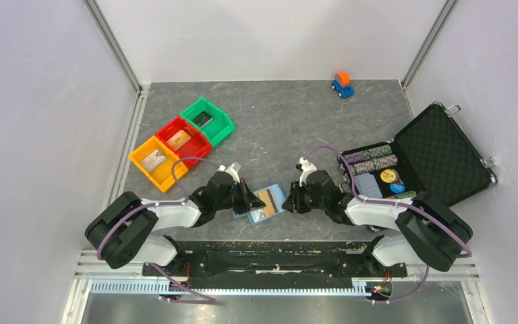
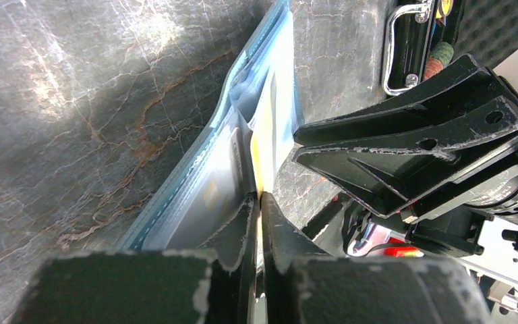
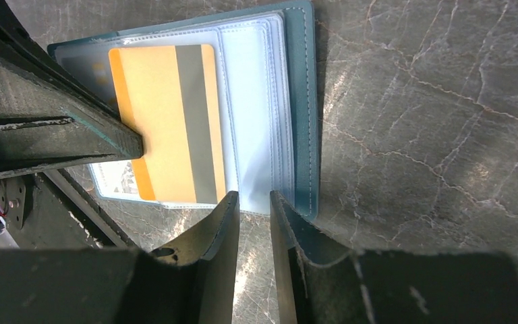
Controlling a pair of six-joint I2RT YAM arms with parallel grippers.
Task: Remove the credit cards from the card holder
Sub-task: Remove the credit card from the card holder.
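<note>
Left jaws: closed down to a sliver, clamped on the edge of the gold card [image 3: 155, 115]. The left wrist view shows the yellow edge caught between the fingertips [image 2: 243, 223].

Right jaws: a narrow gap apart, with nothing visibly gripped between them. Tips sit at the near edge of the card holder [image 3: 300, 101], over its clear sleeve. Can't tell if they touch it.

Gold card: grey stripe up, lying across the open holder's clear pockets. Neither end sticks out past the holder's edge. A whitish card [image 3: 116, 183] sits under it in a sleeve, mostly covered.

Card holder: open and flat on the bench [image 3: 432, 135], light blue inside with a darker blue border. It lies between the two arms, close to their fingertips.

Further out:
- Right side: an open black case [image 1: 445, 152] with a foam lid and rows of poker chips [image 1: 378, 156] in its tray.
- Left side: green bin [image 1: 222, 116], red bin [image 1: 201, 140] and yellow bin [image 1: 138, 163], touching in a diagonal row. Each holds something small that I can't make out.
- Far edge: a small orange and blue toy car [image 1: 342, 84], well apart from everything else.
</note>
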